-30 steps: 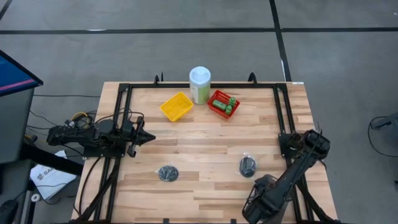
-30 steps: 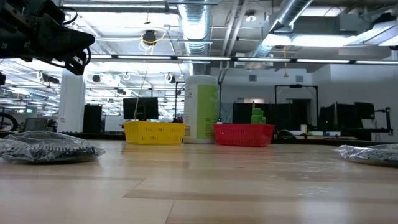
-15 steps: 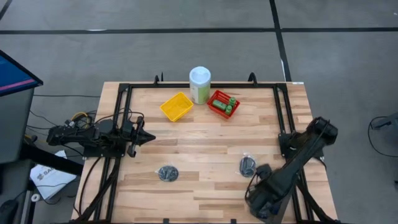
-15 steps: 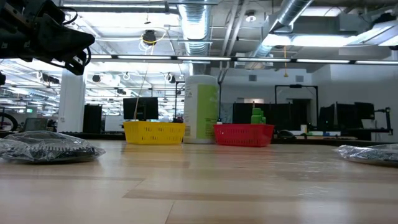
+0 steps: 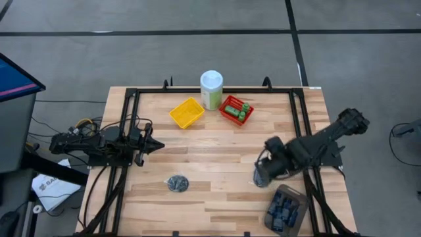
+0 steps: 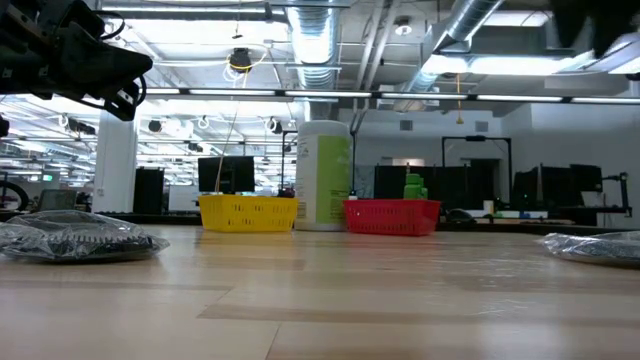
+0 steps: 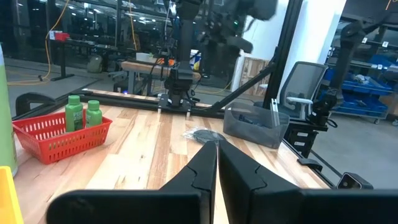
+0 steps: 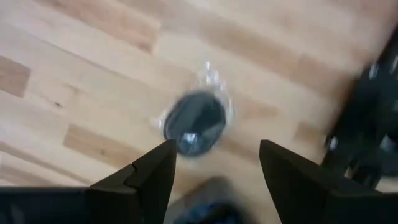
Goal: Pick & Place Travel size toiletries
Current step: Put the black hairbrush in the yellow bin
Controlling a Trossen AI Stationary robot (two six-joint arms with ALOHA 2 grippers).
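Observation:
Two dark round clear-wrapped bundles lie flat on the wood: one [image 5: 176,184] near the table's near-left middle, and one [image 5: 259,179] toward the near right. My right gripper [image 5: 264,170] hangs open above the right bundle [image 8: 194,122], which shows between and beyond its fingers [image 8: 217,149], untouched. Two short green bottles [image 5: 244,110] stand in the red basket [image 5: 231,104]. Dark navy tubes [image 5: 284,212] lie in the grey container [image 5: 294,195]. My left gripper [image 5: 160,146] waits shut at the table's left side, off the surface [image 7: 217,149].
A yellow basket [image 5: 187,112] and a tall pale green canister with a white lid [image 5: 212,89] stand at the far middle beside the red basket. A black frame [image 5: 299,125] runs along the table's edges. Bare wood lies between the two bundles.
My right arm has swung from the table's near-right corner toward the far edge and left. It uncovered the grey container and now stands over the right bundle. The bundles, baskets and my left arm have kept still.

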